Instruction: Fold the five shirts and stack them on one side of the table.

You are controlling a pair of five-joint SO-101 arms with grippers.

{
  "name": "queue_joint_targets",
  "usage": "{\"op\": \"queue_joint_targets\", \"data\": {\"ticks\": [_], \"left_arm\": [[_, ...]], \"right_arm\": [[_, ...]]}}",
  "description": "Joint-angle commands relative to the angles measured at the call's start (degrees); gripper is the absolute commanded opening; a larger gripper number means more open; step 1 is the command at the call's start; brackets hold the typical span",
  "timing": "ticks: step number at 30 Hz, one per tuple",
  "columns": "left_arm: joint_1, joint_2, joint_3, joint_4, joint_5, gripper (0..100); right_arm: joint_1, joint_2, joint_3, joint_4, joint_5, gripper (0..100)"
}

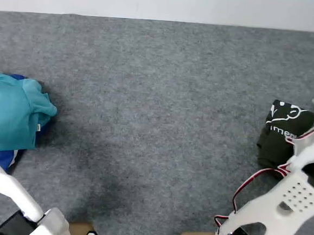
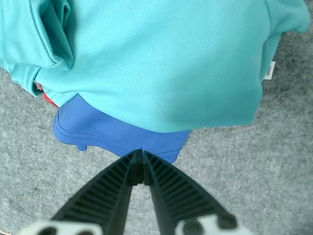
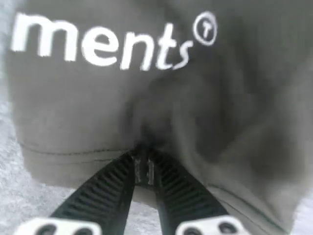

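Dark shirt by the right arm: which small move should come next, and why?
Probably raise it a little and draw it toward the middle of the table. The right gripper looks shut on a pucker of the dark shirt, which lies far off to the side.

Grey table covering (image 1: 158, 96): shows as felt-like cloth, matt, rough and fuzzy. Turquoise knit shirt (image 2: 161, 63): looks like fine mesh cloth, pin-holed, with a faint sheen. Blue cloth shirt (image 2: 112, 134): appears smoother, matt, with a stitched hem. Dark olive-grey shirt (image 3: 161, 112): looks soft and matt, with flat white print. Left gripper (image 2: 138, 157) and right gripper (image 3: 142, 157): show black, ribbed, matt plastic fingers. White arm shell (image 1: 292, 199): looks like smooth perforated plastic.
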Motion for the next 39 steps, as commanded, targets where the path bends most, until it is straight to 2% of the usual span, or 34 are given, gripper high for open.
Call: {"op": "queue_joint_targets", "data": {"ticks": [1,8,14,24,30,35,39], "left_arm": [[0.35,-1.41,-0.4,0.44,-0.18,1],[0.35,-1.32,-0.4,0.18,-0.18,1],[0.44,-1.32,-0.4,0.09,-0.18,1],[0.44,-1.23,-0.4,0.0,-0.18,1],[0.44,-1.23,-0.4,0.0,-0.35,1],[0.44,-1.23,-0.4,0.0,-0.35,1],[0.44,-1.23,-0.4,0.0,-0.35,1]], "right_arm": [[-0.84,-0.04,-0.26,3.65,0.62,1.0],[-0.57,-5.85,-6.24,8.48,0.79,1.0],[0.13,-11.21,-9.05,4.0,0.79,1.0],[3.82,5.76,-9.32,3.74,0.44,1.0],[3.65,1.1,-11.16,6.46,0.26,1.0],[2.33,-4.79,-14.24,4.7,0.18,1.0],[2.86,-5.32,-14.24,-2.77,0.26,1.0]]}}
